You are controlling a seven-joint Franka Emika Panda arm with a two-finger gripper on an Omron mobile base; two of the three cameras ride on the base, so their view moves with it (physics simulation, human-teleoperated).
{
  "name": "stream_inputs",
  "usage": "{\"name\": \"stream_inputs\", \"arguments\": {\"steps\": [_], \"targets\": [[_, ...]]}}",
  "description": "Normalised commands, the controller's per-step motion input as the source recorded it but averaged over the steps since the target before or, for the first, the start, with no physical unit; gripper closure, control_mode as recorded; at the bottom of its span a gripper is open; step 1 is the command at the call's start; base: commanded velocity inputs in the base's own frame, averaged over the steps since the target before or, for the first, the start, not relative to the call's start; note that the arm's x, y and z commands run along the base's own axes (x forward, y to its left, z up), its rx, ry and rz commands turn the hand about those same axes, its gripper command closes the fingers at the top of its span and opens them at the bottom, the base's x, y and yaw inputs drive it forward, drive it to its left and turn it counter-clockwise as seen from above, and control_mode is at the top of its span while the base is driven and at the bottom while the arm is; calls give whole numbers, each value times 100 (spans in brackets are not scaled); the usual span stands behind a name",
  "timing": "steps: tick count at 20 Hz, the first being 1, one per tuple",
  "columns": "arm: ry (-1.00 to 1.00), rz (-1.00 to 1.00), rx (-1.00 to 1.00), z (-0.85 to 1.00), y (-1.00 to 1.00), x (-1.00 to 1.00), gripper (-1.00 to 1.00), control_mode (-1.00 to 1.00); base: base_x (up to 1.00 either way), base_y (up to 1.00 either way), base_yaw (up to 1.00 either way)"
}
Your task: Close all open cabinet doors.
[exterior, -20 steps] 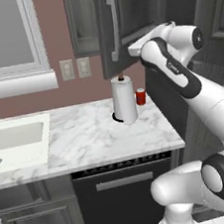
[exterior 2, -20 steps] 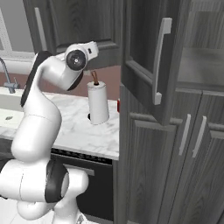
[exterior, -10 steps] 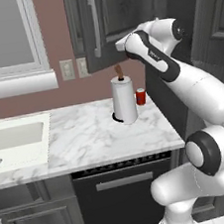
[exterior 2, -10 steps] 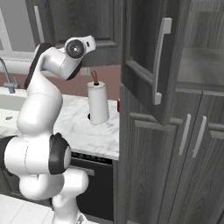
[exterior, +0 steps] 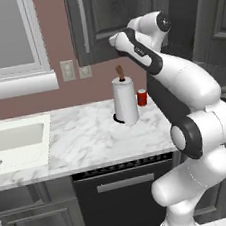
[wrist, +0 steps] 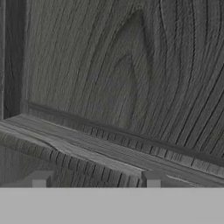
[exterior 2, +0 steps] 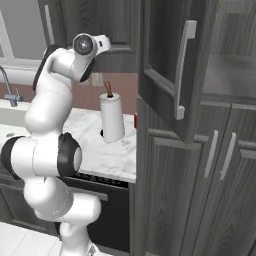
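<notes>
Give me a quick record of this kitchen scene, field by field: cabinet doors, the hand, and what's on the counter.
upper cabinet door: the door above the counter looks shut or nearly shut
right cabinet door: the door stands swung open
hand: hand close against the door's recessed panel, fingertips apart
counter: marble counter with paper towel roll and red cup
sink: at the left

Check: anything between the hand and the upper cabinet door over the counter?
Nothing visible. In the hand view the fingertips sit right against the cabinet door, its wood grain close up. The paper towel roll and red cup stand below on the counter.
</notes>
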Motion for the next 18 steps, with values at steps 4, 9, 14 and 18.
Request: {"name": "stream_inputs", "arguments": {"steps": [4, 9, 14, 18], "targets": [[9, -10, -6, -24, 0, 60, -100, -100, 0, 0, 0], [5, -10, -9, -33, 1, 57, -100, -100, 0, 0, 0], [6, -8, -7, -28, 0, 58, -100, -100, 0, 0, 0], [7, -8, -1, -10, 0, 47, -100, -100, 0, 0, 0]]}}
